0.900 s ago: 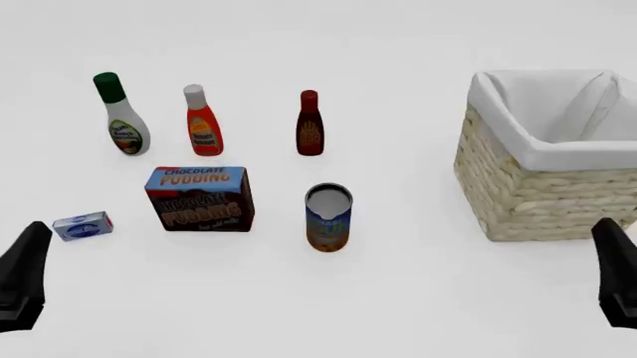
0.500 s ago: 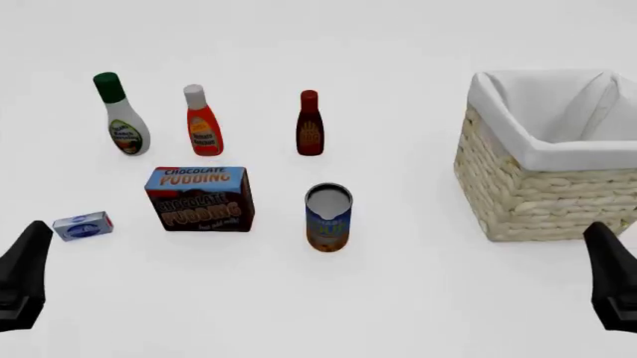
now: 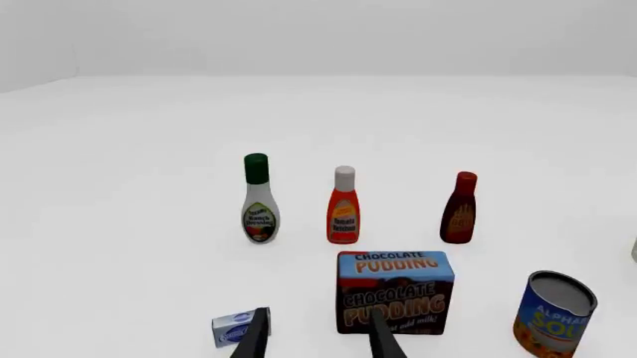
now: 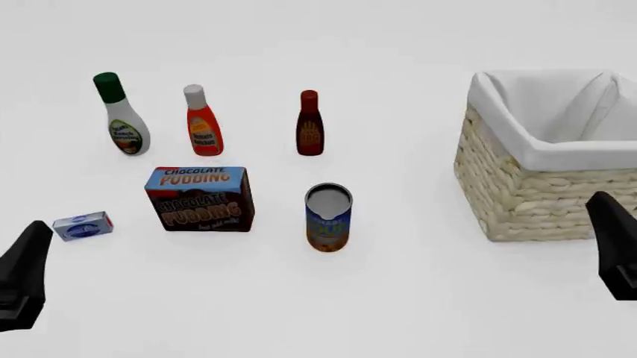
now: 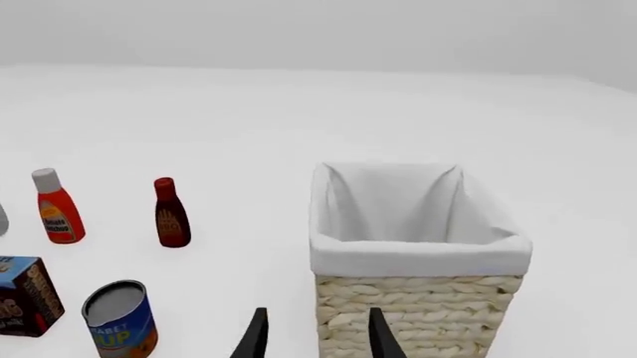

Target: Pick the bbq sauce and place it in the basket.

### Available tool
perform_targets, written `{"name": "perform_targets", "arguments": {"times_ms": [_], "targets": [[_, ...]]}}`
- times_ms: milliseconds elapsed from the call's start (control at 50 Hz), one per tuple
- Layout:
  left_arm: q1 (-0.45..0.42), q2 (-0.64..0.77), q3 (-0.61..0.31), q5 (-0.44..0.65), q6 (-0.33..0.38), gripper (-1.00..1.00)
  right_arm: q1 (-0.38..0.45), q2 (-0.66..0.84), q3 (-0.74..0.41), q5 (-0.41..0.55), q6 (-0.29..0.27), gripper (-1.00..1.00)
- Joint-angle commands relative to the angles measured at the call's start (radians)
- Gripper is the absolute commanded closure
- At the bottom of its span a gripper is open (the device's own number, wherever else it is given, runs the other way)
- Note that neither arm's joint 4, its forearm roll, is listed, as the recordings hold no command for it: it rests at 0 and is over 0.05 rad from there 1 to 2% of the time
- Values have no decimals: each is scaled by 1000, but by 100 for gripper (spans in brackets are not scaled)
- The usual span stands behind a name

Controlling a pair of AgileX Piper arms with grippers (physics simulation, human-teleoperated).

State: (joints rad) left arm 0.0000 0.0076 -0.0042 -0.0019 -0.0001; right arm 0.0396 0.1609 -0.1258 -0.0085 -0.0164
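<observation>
Over on the right side of the table, the basket point(image 4: 542, 160) sits exactly where it was a moment ago, its white lining folded over the rim, nothing inside that shows. What has changed is the right gripper point(image 4: 615, 242): in the front view it has climbed a little and now stands higher against the basket's near wall than it did half a second back. From its own wrist camera the right gripper point(image 5: 312, 335) points straight at the wicker, its two dark fingertips point(image 5: 256, 335) parted with a clear gap between them, holding nothing.

Low at the left edge, the left gripper point(image 4: 24, 276) has not budged. Its wrist view shows the left gripper point(image 3: 315, 335) spread apart and empty too, aimed between the small blue packet point(image 4: 83, 225) and the chocolate pudding box point(image 4: 199, 198).

None of the goods have shifted. The pudding box stands near the middle, the soup can point(image 4: 329, 217) just to its right. Behind them runs the row of bottles: white bottle with the green cap point(image 4: 121, 115), orange-red bottle with the white cap point(image 4: 202, 121), and the bbq sauce point(image 4: 309, 124), upright, well apart from the basket and from both grippers, untouched.
</observation>
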Motion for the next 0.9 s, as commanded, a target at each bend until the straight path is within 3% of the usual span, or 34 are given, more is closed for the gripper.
{"name": "perform_targets", "arguments": {"times_ms": [20, 380, 480, 740, 900], "targets": [[0, 0, 0, 0, 0, -100, 24, 126, -107, -15, -32, -100], [0, 0, 0, 0, 0, -100, 15, 316, -321, 88, -84, -100], [0, 0, 0, 0, 0, -100, 9, 362, -403, 142, -59, -100], [0, 0, 0, 0, 0, -100, 1, 496, -510, 163, -103, -100], [0, 0, 0, 0, 0, -100, 24, 615, -646, 191, -35, -100]]}}
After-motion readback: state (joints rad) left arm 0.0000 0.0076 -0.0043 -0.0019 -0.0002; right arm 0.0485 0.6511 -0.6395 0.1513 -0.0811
